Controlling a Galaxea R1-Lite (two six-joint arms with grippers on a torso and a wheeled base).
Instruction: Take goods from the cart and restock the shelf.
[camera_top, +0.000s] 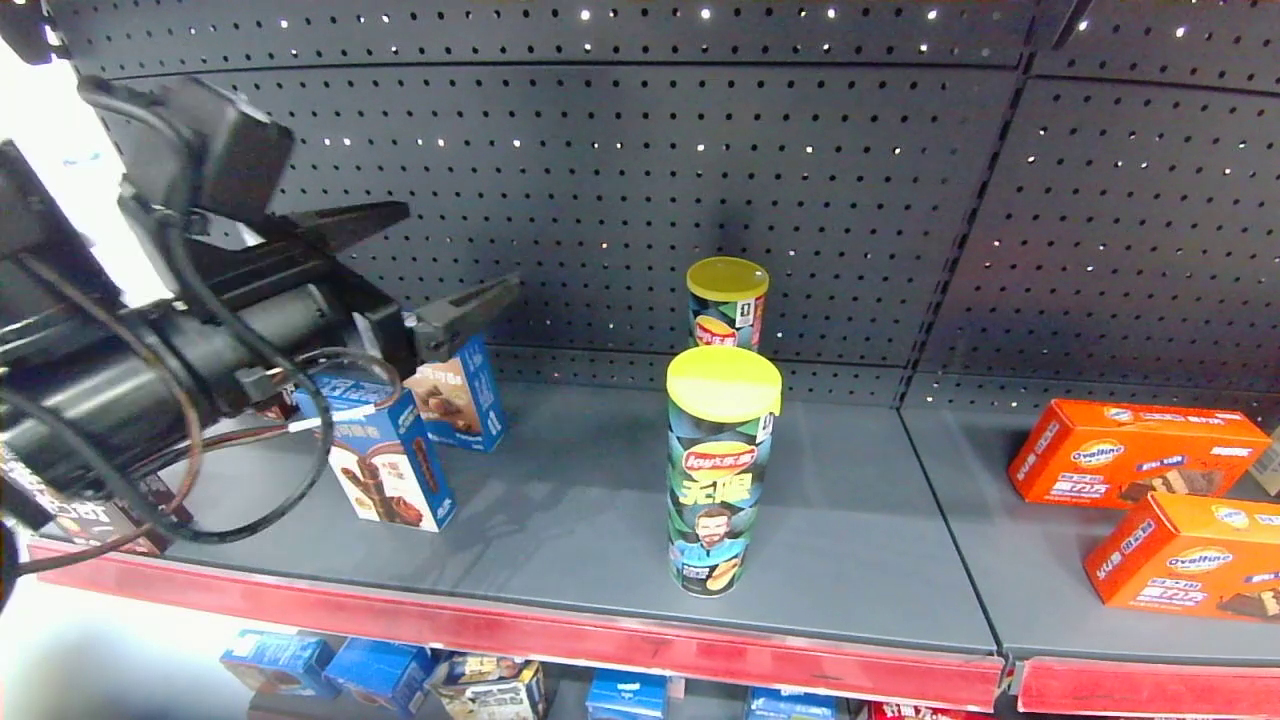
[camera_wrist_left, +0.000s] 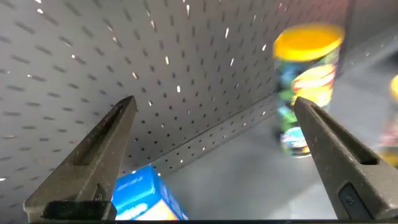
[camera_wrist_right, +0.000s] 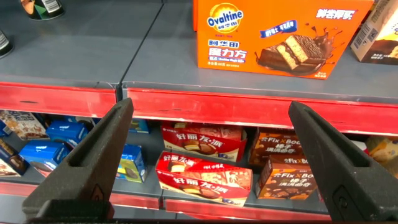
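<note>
Several goods are already standing on the grey metal shelf (camera_top: 850, 540), blue, orange and brown cardboard boxes (camera_top: 390, 470) and yellow-lidded green cans (camera_top: 720, 480); I am seeing left gripper (camera_top: 455, 255) and right gripper (camera_wrist_right: 209, 109) wide open, empty, restocking probably continuing.

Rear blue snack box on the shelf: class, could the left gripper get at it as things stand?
Probably yes: the open left gripper hangs just above the rear blue snack box, with nothing between them.

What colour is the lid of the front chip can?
The lid of the can is yellow; the head view shows it best.
</note>
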